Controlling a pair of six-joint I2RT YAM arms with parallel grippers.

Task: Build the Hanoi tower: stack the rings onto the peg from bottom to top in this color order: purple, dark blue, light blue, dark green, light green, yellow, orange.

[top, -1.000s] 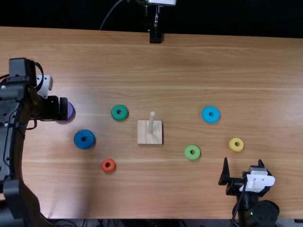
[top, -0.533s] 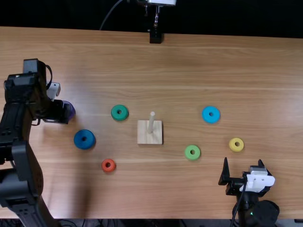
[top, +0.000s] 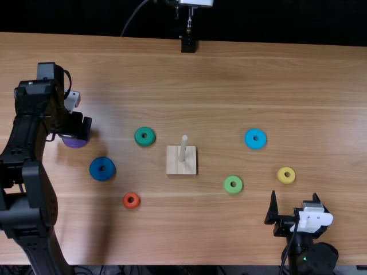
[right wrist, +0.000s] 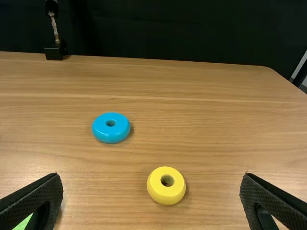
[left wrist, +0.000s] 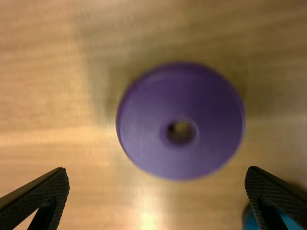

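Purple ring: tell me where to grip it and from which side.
Best, I'd judge, pinch the purple ring across opposite sides of its outer rim, with the left gripper coming from above: the ring is round and lies flat, hole facing up, and the gripper's fingers stand wide apart.

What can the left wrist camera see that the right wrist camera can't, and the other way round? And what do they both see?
Left wrist view's own: the big purple ring, and a bit of the dark blue ring by a finger.

Right wrist view's own: the light blue ring, the yellow ring, a bit of the light green ring, and a black stand at the back.

Shared: the wooden table, and black fingers spread open, from the left gripper and the right gripper.
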